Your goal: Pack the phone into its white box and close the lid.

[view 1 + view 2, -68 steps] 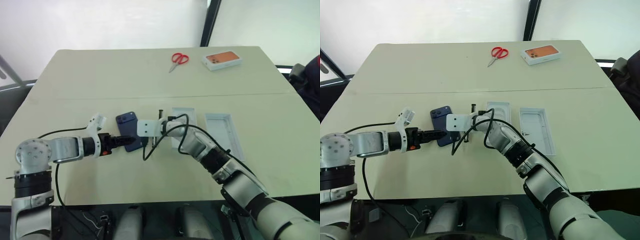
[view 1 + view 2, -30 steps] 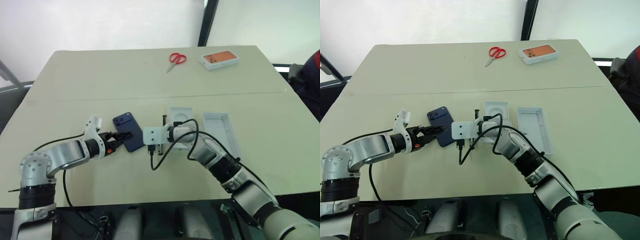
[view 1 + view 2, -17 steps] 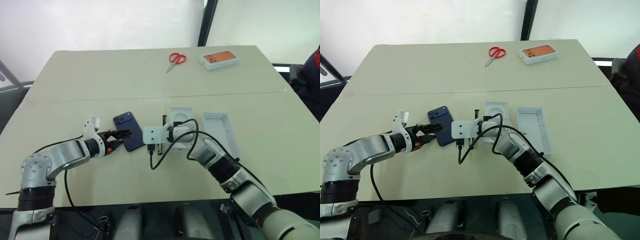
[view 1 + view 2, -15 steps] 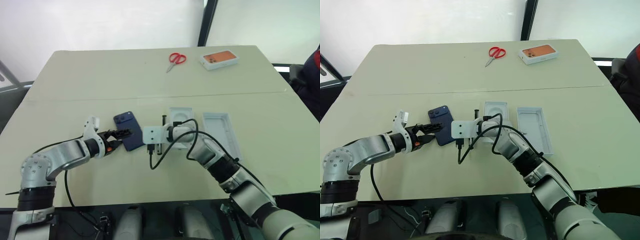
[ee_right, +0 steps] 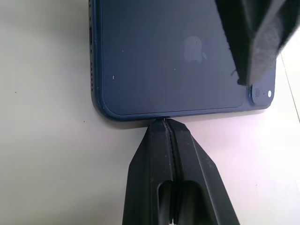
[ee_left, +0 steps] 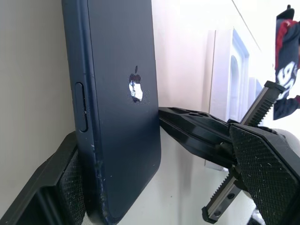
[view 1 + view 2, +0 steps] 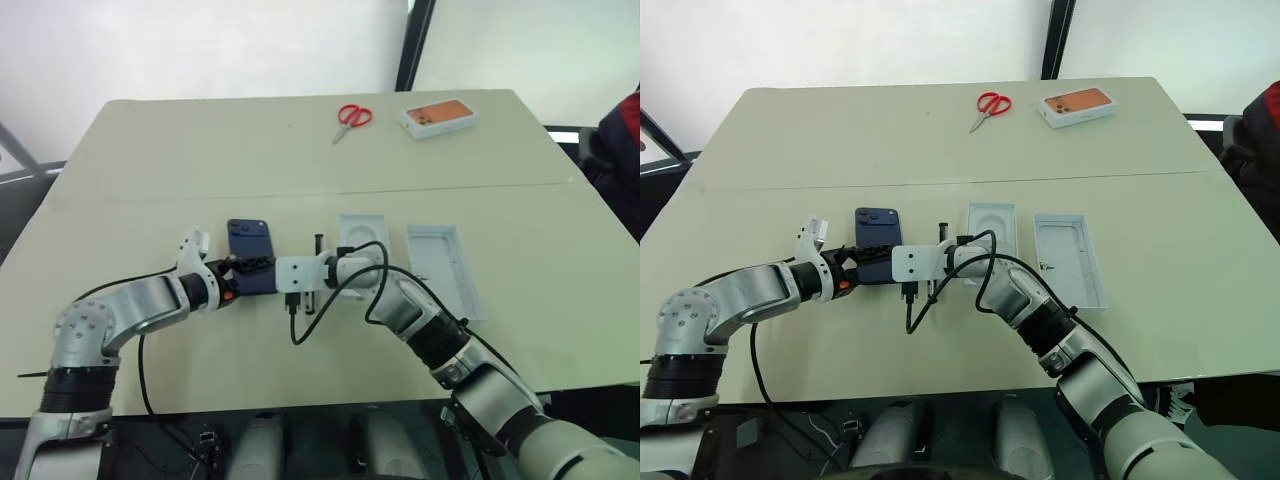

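The phone (image 7: 249, 240), dark navy and back side up, lies flat on the table. My left gripper (image 7: 252, 270) is open and straddles the phone's near end (image 6: 117, 93); one pad (image 6: 75, 187) rests against its side edge and the other pad (image 6: 267, 164) stands clear of it. My right gripper (image 5: 164, 123) is shut, its tips touching the phone's opposite long edge. Two shallow white box parts lie to the right: one with a rounded recess (image 7: 362, 232), partly behind my right arm, and a longer one (image 7: 445, 265). I cannot tell which is the white box and which the lid.
Red scissors (image 7: 352, 118) and a small white box with an orange top (image 7: 438, 118) lie at the table's far side. Black cables loop under both wrists. A person in dark and red clothing (image 7: 622, 125) stands at the right edge.
The phone has turned from slanted to straight and sits slightly farther left. My left gripper has closed in to straddle its near end, and the shut right gripper has followed against its edge.
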You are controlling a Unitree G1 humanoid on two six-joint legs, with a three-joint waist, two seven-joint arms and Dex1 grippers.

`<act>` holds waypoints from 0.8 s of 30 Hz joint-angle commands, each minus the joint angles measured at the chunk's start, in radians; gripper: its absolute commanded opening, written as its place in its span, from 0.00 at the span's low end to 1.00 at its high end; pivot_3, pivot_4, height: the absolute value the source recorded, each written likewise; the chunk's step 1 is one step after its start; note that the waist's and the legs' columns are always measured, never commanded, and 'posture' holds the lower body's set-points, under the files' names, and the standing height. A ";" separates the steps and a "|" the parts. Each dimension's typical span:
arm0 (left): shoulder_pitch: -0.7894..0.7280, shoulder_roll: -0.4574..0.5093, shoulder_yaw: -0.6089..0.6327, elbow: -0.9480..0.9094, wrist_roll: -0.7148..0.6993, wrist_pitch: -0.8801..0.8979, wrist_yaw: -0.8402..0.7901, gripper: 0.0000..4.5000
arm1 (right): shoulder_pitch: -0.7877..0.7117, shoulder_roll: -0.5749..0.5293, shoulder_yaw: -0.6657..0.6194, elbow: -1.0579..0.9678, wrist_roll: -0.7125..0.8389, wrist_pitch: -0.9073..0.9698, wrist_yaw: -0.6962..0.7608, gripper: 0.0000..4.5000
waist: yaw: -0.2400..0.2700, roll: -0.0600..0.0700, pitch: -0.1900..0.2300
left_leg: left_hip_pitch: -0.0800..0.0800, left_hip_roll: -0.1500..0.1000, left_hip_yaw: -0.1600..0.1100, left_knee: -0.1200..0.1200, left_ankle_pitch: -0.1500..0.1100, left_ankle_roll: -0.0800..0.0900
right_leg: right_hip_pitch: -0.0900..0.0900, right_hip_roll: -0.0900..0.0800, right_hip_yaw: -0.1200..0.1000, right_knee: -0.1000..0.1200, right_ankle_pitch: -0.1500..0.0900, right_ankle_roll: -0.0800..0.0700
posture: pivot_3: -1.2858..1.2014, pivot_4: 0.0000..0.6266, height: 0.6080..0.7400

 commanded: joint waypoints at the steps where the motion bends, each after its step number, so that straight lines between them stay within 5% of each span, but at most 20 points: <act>1: 0.014 0.032 0.020 0.023 0.027 -0.001 -0.011 0.87 | 0.013 0.012 0.020 0.006 0.009 -0.008 0.010 0.00 | 0.000 0.000 0.000 | 0.000 0.000 0.000 0.000 0.000 0.000 | 0.000 0.000 0.000 0.000 0.000 0.000 | 0.52 0.24 1.00; 6: 0.022 0.044 0.038 0.026 0.012 -0.006 -0.027 0.34 | 0.013 0.012 0.019 0.006 0.009 -0.007 0.008 0.00 | 0.000 0.000 0.001 | 0.000 0.000 0.000 0.000 0.000 0.000 | 0.000 0.000 0.000 0.000 0.000 0.000 | 0.52 0.24 1.00; 17: 0.031 0.014 0.054 0.043 -0.030 -0.034 -0.041 0.34 | 0.013 0.005 0.019 0.005 0.001 -0.008 -0.002 0.00 | 0.002 0.000 0.001 | 0.000 0.001 0.000 0.000 -0.001 0.001 | 0.000 -0.001 0.000 0.000 0.000 0.000 | 0.52 0.24 1.00; 21: 0.041 0.006 0.066 0.039 -0.045 -0.042 -0.050 0.01 | -0.004 -0.017 0.001 -0.011 -0.019 -0.002 -0.023 0.00 | 0.002 0.000 0.001 | 0.000 0.001 0.000 0.000 -0.001 0.001 | 0.000 -0.001 0.000 0.000 0.000 0.000 | 0.52 0.24 1.00; 24: 0.050 -0.004 0.081 0.033 -0.048 -0.042 -0.067 0.01 | -0.019 -0.031 -0.031 -0.050 -0.005 0.023 -0.022 0.00 | 0.004 0.000 0.002 | 0.000 0.001 0.000 0.000 -0.001 0.001 | 0.000 -0.001 0.000 0.000 0.000 0.000 | 0.52 0.24 1.00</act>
